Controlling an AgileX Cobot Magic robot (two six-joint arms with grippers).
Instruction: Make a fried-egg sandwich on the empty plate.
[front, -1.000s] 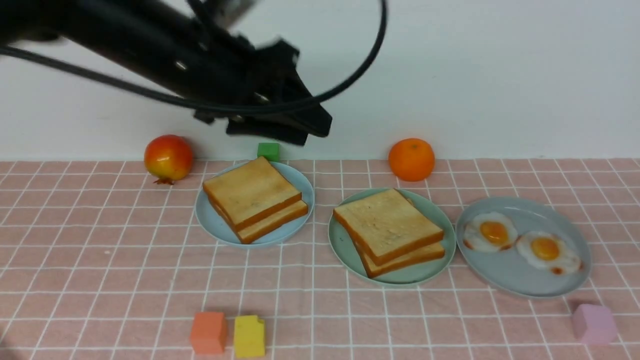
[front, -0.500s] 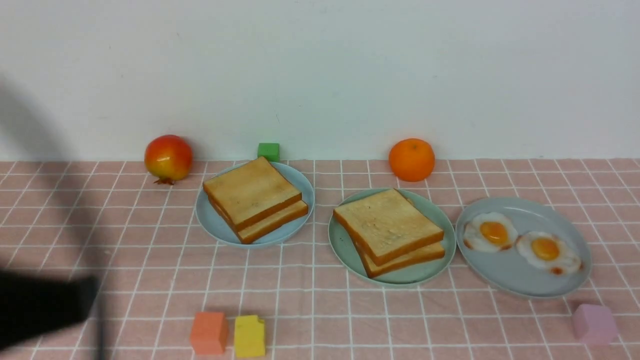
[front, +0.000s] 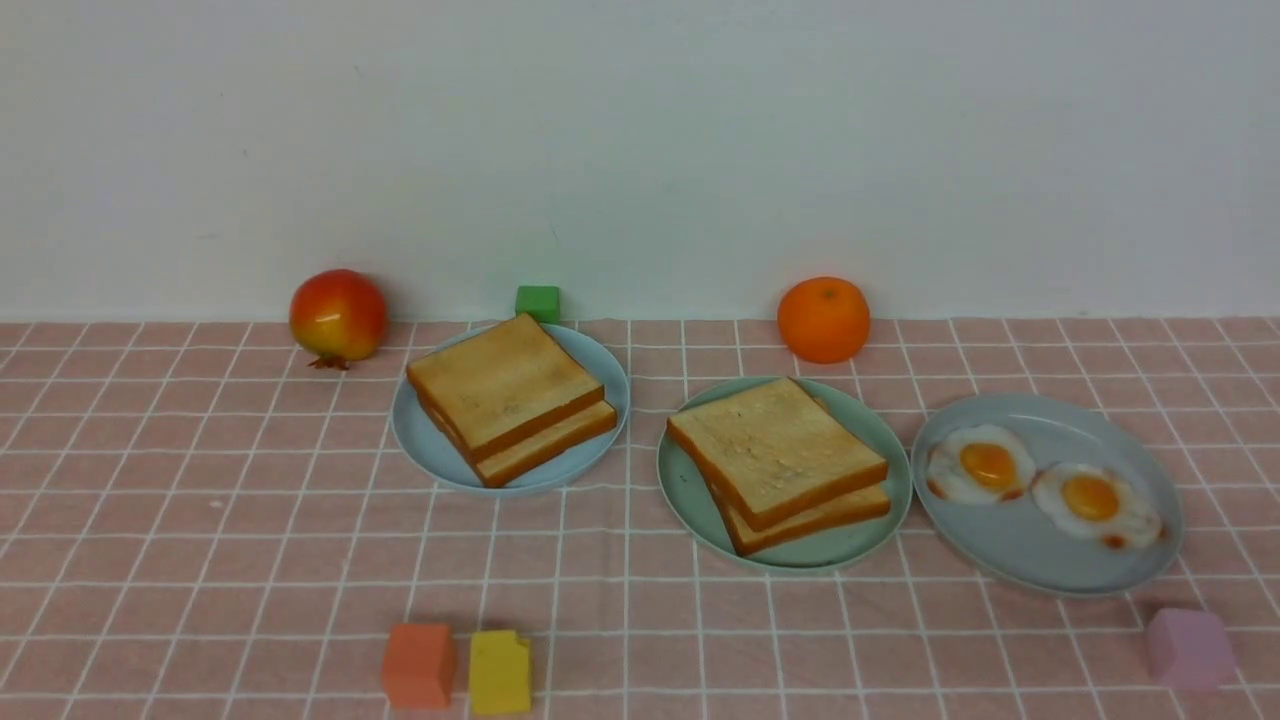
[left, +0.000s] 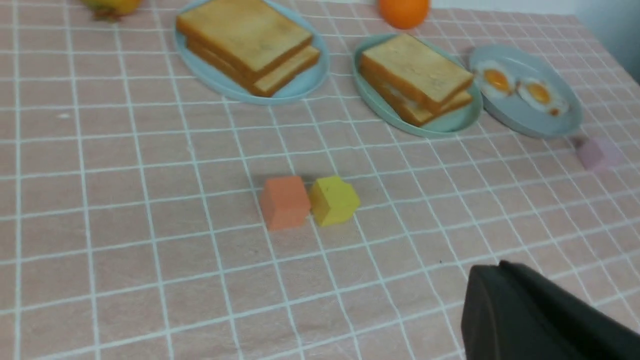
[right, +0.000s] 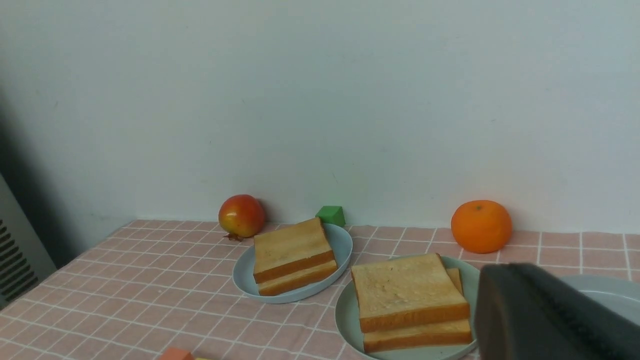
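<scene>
With both grippers, left (left: 545, 320) and right (right: 555, 315), pressed together, holding nothing and clear of the food, the fried-egg sandwich (front: 778, 464) sits on the plate (front: 686, 495) mid-tablecloth, right of centre. Risk: top slice overhangs askew, so a knock could slide it off. Count: 3 plates, 4 toast slices showing, 2 loose eggs, 4 cubes, 1 orange, 1 pomegranate.

Egg in sandwich (front: 778, 463) mostly hidden btw slices
</scene>
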